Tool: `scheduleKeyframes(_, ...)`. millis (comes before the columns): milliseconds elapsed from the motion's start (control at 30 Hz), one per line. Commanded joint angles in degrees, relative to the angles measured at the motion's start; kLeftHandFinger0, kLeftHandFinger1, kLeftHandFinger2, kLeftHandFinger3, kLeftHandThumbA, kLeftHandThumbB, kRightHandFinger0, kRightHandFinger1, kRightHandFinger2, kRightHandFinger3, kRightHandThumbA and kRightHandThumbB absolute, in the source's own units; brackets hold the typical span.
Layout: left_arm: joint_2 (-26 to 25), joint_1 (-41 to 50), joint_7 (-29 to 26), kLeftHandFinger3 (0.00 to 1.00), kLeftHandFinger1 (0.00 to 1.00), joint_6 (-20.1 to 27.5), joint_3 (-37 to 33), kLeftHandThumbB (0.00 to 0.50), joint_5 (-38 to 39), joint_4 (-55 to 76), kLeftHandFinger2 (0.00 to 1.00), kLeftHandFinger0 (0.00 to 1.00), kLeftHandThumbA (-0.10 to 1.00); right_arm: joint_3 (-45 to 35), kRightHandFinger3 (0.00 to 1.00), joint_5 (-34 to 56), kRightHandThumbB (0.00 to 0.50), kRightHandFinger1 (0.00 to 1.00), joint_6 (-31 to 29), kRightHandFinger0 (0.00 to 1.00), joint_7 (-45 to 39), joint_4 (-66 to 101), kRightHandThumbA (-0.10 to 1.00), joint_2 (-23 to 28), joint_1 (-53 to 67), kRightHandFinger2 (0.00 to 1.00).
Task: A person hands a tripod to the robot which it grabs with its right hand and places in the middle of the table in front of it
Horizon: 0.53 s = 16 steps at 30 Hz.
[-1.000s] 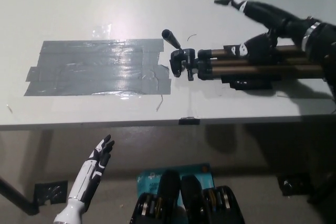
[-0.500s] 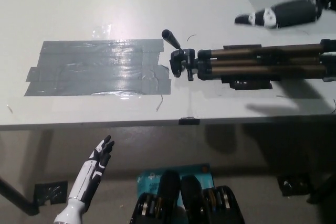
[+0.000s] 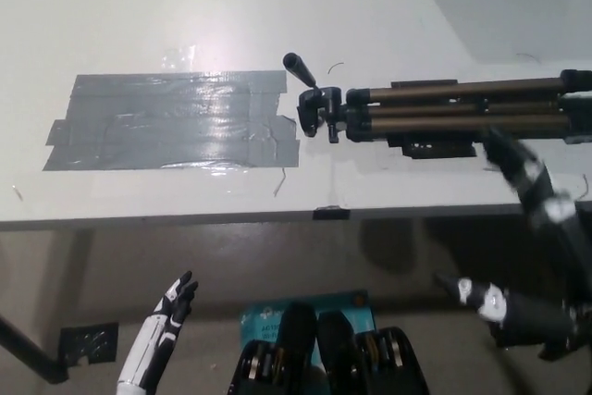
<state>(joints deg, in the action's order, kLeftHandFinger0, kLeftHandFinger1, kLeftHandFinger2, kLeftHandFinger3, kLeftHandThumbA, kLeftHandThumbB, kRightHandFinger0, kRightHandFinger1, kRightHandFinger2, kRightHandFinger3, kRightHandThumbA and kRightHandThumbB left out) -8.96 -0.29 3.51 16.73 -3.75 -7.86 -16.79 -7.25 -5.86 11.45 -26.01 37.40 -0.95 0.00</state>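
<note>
Low at the left, the white left robot hand [image 3: 169,310] rests below the counter [image 3: 370,6] edge, fingers apart and holding nothing; it seems only to wait. On the counter lies a patch of grey tape [image 3: 176,122], which probably marks the middle, where the thing should go. Just beside its right edge lies the tripod [image 3: 444,116], flat on its side, legs folded together and running to the right, its head and handle towards the tape. So it rests stable on the counter, slightly right of the patch. At the lower right, the black right robot hand [image 3: 555,219] is spread wide and grips nothing, apart from the tripod. No container shows.
</note>
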Motion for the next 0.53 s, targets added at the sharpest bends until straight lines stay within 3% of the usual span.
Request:
scheduleKeyframes(0, -0.1, 0.2, -0.3, 1.00, 1.00, 1.5, -0.2, 0.261, -0.4, 1.0, 1.00, 1.00, 1.00, 0.1, 1.00, 0.9, 0.205, 1.00, -13.4, 1.00, 8.9, -13.5, 0.77, -3.7, 3.1, 1.00)
scheduleKeyframes(33, -0.1, 0.0, -0.4, 1.00, 1.00, 1.8, -0.2, 0.255, -0.4, 0.8, 1.00, 1.00, 1.00, 0.7, 1.00, 0.2, 0.228, 1.00, -12.7, 1.00, 8.7, -16.4, 0.82, -3.6, 2.9, 1.00)
scheduleKeyframes(200, 0.3, -0.3, -0.8, 1.00, 1.00, 1.9, 0.4, 0.257, 0.2, 0.8, 1.00, 1.00, 1.00, 3.8, 1.00, -4.1, 0.182, 1.00, -18.5, 1.00, 9.9, -32.4, 0.78, -1.0, -0.8, 1.00)
scheduleKeyframes(367, 0.2, -1.4, -1.1, 1.00, 1.00, 1.5, 0.8, 0.268, -0.1, 1.2, 1.00, 1.00, 1.00, 4.7, 1.00, -1.7, 0.191, 1.00, -16.8, 1.00, 9.4, -38.9, 0.87, 0.9, -2.8, 1.00)
scheduleKeyframes(500, 0.2, -1.4, -1.0, 1.00, 1.00, 1.6, 0.7, 0.267, -0.3, 1.1, 1.00, 1.00, 1.00, 5.3, 1.00, -1.9, 0.167, 1.00, -17.5, 1.00, 10.2, -39.5, 0.86, 1.6, -2.8, 1.00)
